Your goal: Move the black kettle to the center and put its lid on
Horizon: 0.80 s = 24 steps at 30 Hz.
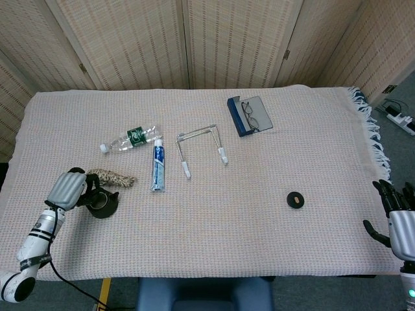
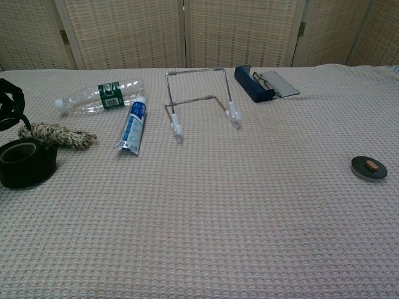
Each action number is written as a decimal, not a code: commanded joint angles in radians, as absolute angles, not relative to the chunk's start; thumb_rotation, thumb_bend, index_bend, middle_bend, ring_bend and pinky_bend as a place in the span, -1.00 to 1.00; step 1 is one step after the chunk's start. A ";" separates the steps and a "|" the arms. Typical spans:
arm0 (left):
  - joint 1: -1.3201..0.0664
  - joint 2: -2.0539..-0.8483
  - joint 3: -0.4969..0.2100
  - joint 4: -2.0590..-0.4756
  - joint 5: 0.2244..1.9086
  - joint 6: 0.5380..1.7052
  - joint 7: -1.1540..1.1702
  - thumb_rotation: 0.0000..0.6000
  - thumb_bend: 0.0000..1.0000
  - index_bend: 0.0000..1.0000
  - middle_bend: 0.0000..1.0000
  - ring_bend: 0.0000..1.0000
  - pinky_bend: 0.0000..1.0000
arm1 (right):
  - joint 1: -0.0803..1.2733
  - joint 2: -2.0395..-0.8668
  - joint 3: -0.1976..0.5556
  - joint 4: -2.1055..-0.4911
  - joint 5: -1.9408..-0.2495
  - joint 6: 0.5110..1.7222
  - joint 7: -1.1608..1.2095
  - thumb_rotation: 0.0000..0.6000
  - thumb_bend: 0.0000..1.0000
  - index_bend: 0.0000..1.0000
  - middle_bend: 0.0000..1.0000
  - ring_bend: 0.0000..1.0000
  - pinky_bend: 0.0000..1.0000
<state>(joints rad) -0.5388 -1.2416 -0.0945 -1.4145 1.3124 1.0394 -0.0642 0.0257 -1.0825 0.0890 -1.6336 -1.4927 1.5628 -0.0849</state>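
A beige waffle-weave cloth (image 1: 259,233) covers the table; woven folding screens (image 1: 188,39) stand behind it. The lidless black kettle (image 2: 25,163) sits near left, the left hand (image 1: 68,188) curled at its handle. Its lid (image 2: 368,167) lies far right. Only the head view shows the right hand (image 1: 399,223), fingers apart and empty, off the near right edge.

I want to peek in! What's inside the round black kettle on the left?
The round black kettle stands open, no lid. The chest view shows only its pale inner wall; the bottom is hidden by the rim. In the head view the left hand covers part of it.
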 commanded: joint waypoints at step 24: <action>-0.604 -1.196 -0.130 -1.600 1.452 1.073 0.013 1.00 0.35 0.53 0.55 0.51 -0.49 | 0.026 -1.057 0.101 -1.655 -1.497 1.574 -0.096 1.00 -0.45 -0.77 -0.69 -0.51 -0.97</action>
